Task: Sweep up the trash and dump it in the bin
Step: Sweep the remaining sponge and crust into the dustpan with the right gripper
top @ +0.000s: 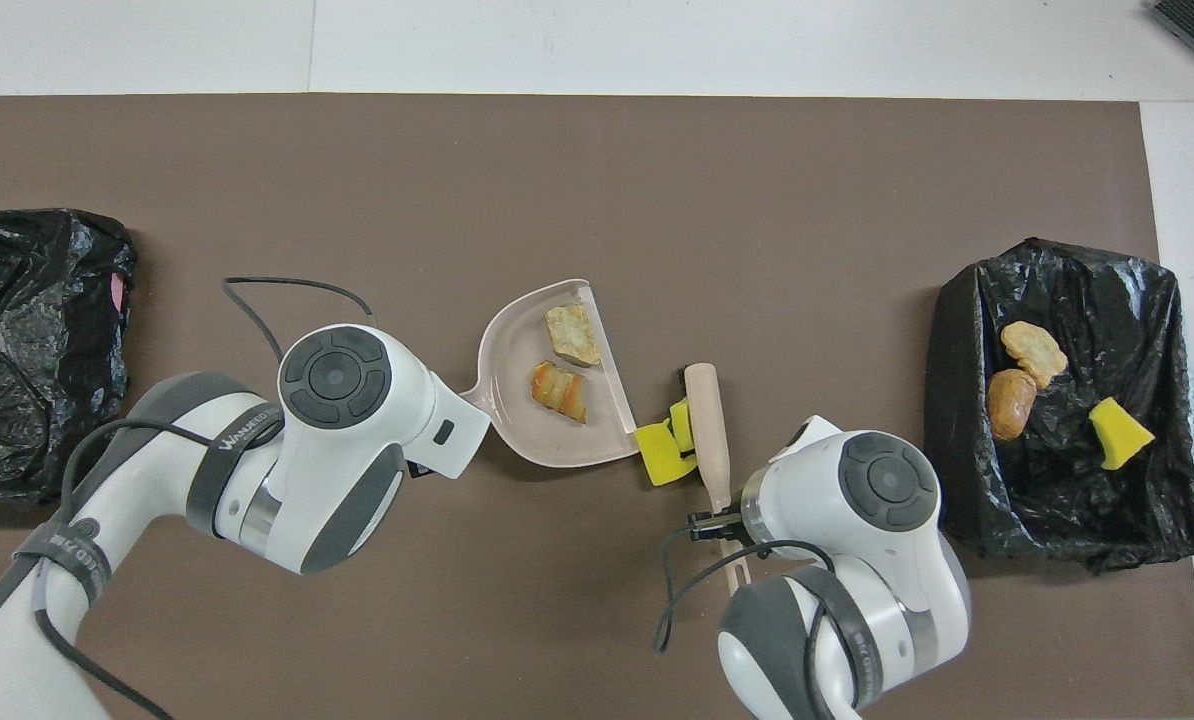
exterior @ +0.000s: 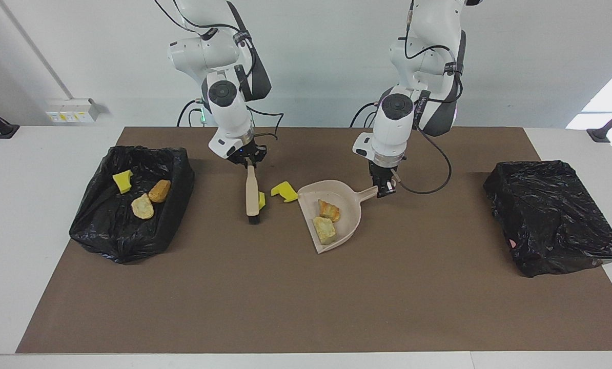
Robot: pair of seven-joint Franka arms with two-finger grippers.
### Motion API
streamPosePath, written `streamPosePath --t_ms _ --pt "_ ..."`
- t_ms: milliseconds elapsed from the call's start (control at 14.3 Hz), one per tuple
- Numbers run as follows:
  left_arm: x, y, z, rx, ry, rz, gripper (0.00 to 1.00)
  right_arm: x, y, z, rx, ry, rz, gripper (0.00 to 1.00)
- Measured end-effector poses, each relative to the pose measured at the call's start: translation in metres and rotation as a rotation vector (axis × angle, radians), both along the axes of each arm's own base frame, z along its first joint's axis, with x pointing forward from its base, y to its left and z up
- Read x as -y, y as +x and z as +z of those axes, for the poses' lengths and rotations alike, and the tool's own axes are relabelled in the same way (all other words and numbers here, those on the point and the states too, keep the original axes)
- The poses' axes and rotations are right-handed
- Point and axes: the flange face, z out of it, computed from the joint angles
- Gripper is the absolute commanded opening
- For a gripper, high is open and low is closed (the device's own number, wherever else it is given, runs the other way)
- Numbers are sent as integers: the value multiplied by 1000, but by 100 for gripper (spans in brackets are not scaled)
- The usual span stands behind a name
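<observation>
My right gripper (exterior: 248, 161) is shut on the handle of the beige brush (exterior: 252, 197) (top: 707, 425), whose bristles rest on the mat. A yellow sponge piece (exterior: 261, 200) (top: 681, 424) lies against the brush. It touches a second yellow piece (exterior: 284, 191) (top: 660, 453) at the lip of the beige dustpan (exterior: 348, 205) (top: 517, 425). Two bread-like lumps (exterior: 329, 210) (exterior: 325, 229) lie in the pan. My left gripper (exterior: 384, 190) is shut on the pan's handle; in the overhead view the arm hides it. The black-lined bin (exterior: 106, 236) (top: 1057, 490) at the right arm's end holds three trash pieces.
A second black-lined bin (exterior: 552, 220) (top: 27, 330) stands at the left arm's end of the table. The brown mat (exterior: 306, 307) covers most of the table, with white tabletop around it. A loose cable (top: 287, 285) loops beside the left arm.
</observation>
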Motion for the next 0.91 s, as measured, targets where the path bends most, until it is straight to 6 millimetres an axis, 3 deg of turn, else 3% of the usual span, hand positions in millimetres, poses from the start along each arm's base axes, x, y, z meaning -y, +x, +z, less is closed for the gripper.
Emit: streamPosePath --t_ms 350,560,700,910 --pt "0 0 0 1 0 1 0 -64 15 21 -32 169 -60 0" --pt "0 0 0 -1 -3 4 0 -96 30 45 -35 245 -63 0" --pt "-1 0 -1 -7 -10 12 0 -98 37 61 -55 255 -51 0" --pt "-1 -1 -2 -12 -16 29 0 -81 53 81 -34 255 -64 0"
